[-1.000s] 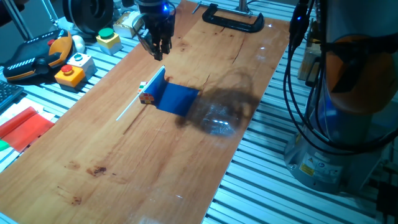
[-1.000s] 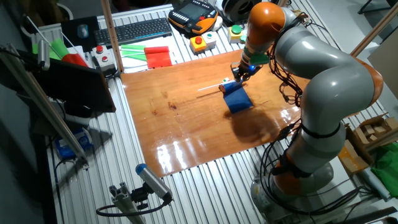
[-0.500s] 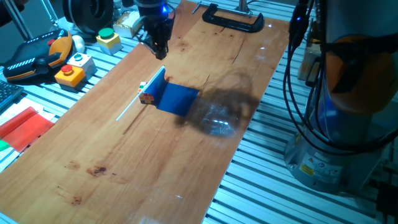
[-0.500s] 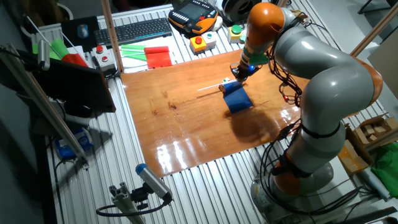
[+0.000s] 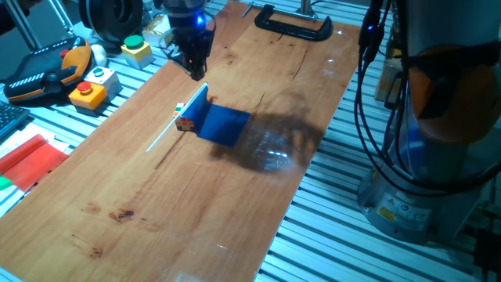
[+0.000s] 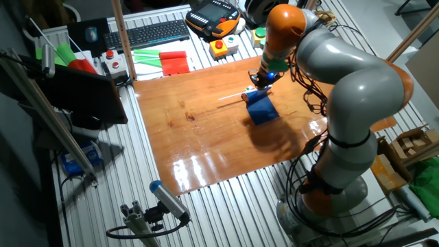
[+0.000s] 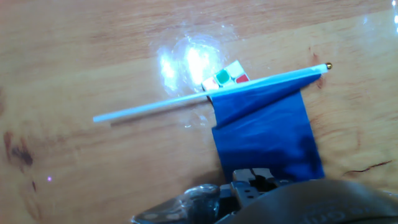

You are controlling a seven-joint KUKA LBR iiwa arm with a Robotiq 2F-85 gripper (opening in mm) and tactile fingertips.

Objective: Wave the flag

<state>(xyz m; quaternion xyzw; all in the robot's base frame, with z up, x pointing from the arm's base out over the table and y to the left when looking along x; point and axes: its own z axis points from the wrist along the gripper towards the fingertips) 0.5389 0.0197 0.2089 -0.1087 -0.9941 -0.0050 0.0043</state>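
The flag lies propped up on the wooden board: a royal-blue cloth (image 5: 221, 123) on a thin white stick (image 5: 166, 133). It also shows in the other fixed view (image 6: 261, 110) and in the hand view (image 7: 264, 127), where the stick (image 7: 155, 107) runs left to right. A small multicoloured cube (image 7: 225, 77) touches the stick next to the cloth. My gripper (image 5: 197, 74) hangs well above the board past the stick's gold-tipped end, apart from the flag. Its fingers (image 7: 244, 179) stand close together and hold nothing.
A black clamp (image 5: 293, 23) sits at the board's far end. Button boxes (image 5: 92, 88) and a pendant (image 5: 43, 69) lie left of the board, with a red sheet (image 5: 30, 160) nearer. The arm's base and cables (image 5: 415, 157) stand to the right.
The gripper has shifted slightly left and looks narrower than a second ago. The flag and the cube have not moved.
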